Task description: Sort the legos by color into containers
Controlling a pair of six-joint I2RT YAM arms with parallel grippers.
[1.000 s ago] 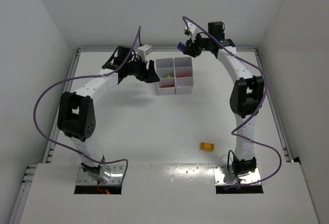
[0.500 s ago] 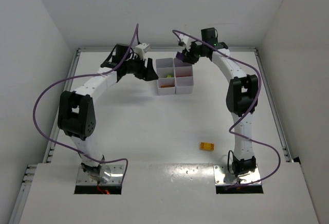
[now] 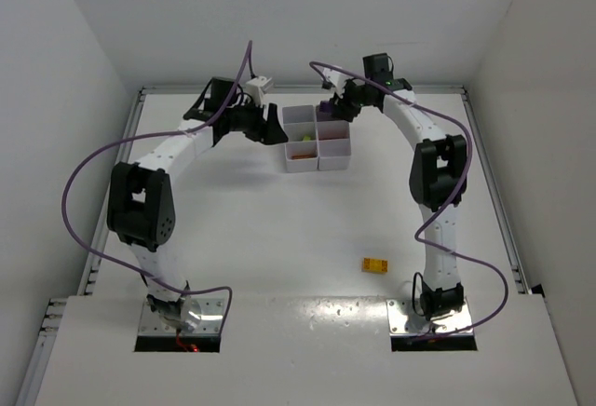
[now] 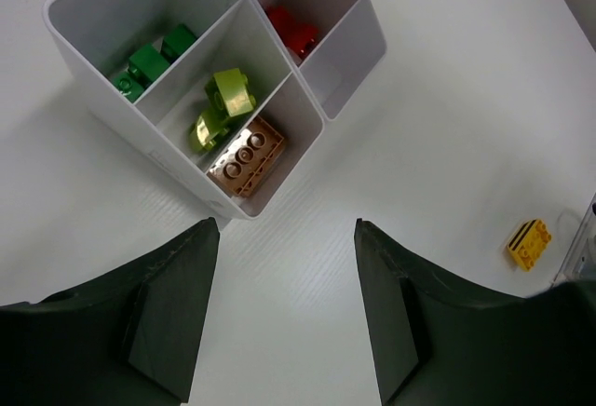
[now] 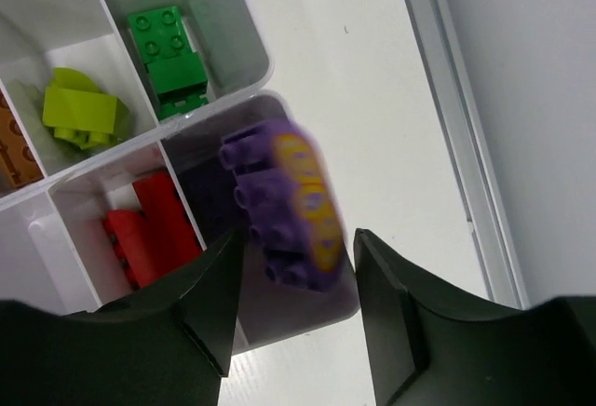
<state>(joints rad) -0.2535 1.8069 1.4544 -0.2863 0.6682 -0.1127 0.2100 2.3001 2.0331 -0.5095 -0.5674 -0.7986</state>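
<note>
Right gripper (image 5: 298,236) lowered over far right cell of containers (image 3: 335,162), jaws parted, purple brick (image 5: 284,206) blurred between them, left gripper (image 4: 286,224) spread wide, nothing grasped.

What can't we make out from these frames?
- Right wrist view: purple brick is motion-blurred, so it is unclear whether the right gripper grips it or it is falling.
- Top view: the tray contents are too small to identify, and the right gripper covers its far right cell.
- Right wrist view: brown brick is cut off by the left edge.
- Left wrist view: the tray's far cell is cut off by the top edge.
</note>
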